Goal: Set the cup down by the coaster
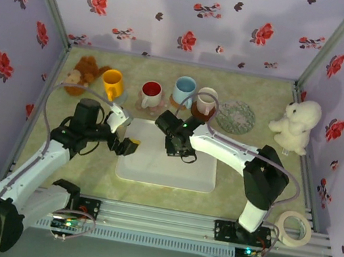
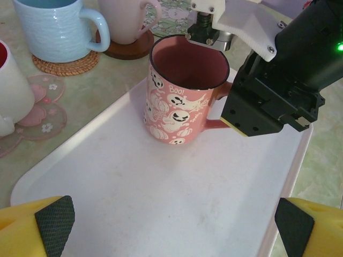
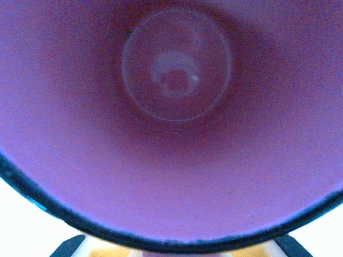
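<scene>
Cup [image 2: 174, 115] upright, mouth up, on tray [image 2: 161, 203]

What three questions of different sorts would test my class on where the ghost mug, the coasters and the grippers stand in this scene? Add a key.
1. True or false: the ghost mug stands on the white tray.
2. Pick one. The left gripper is: A) open, B) shut on the mug, C) shut on a coaster.
3. Fill in: the coaster with no cup on it is coloured ____.
Key: 1 true; 2 A; 3 green.
</scene>
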Tool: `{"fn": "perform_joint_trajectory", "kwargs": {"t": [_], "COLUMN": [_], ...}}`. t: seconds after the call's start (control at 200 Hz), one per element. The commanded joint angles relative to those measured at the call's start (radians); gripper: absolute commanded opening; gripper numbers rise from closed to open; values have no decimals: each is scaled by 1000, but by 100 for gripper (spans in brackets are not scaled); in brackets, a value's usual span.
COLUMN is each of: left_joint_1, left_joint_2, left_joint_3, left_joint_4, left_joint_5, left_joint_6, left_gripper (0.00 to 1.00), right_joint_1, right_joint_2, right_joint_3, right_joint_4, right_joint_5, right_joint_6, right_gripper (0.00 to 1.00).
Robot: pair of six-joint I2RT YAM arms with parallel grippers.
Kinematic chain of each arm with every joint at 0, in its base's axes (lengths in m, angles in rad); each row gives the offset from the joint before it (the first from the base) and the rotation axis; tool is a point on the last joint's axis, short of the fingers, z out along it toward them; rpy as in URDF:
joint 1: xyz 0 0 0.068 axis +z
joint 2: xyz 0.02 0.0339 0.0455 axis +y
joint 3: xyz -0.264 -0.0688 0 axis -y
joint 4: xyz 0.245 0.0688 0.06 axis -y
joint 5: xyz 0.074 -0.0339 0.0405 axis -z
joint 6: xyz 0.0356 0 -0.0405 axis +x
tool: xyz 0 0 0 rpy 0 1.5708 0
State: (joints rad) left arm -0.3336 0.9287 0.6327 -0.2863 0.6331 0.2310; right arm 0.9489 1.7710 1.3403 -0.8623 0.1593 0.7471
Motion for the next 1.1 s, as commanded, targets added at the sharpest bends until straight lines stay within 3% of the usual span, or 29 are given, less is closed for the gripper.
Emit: {"fn": "perform_joint_trajectory", "kwargs": {"t": [0.0,0.66,0.91,1.095], "left_joint_1": [6,-37,-90,-150], "left_joint_2": [18,56,91,121], "left_joint_3": [28,92,176,216], "left_joint_4": [20,32,25,35], "left_joint_5": [22,8,-24,-126], "left_joint_6": [-16,-16,8,42], "left_gripper": [99,99,99,99], "right_joint_1": [-6,-32,-133,-233], "right_joint_2": [-44,-315,-470,-563], "right_joint_3": [12,-88,-144,-162], "right_joint_4": [-31,-74,-104,-145], "right_joint_5": [39,144,158,169], "right_joint_6": [-35,-90,-118,-145], "right_gripper": [0,0,0,0]}}
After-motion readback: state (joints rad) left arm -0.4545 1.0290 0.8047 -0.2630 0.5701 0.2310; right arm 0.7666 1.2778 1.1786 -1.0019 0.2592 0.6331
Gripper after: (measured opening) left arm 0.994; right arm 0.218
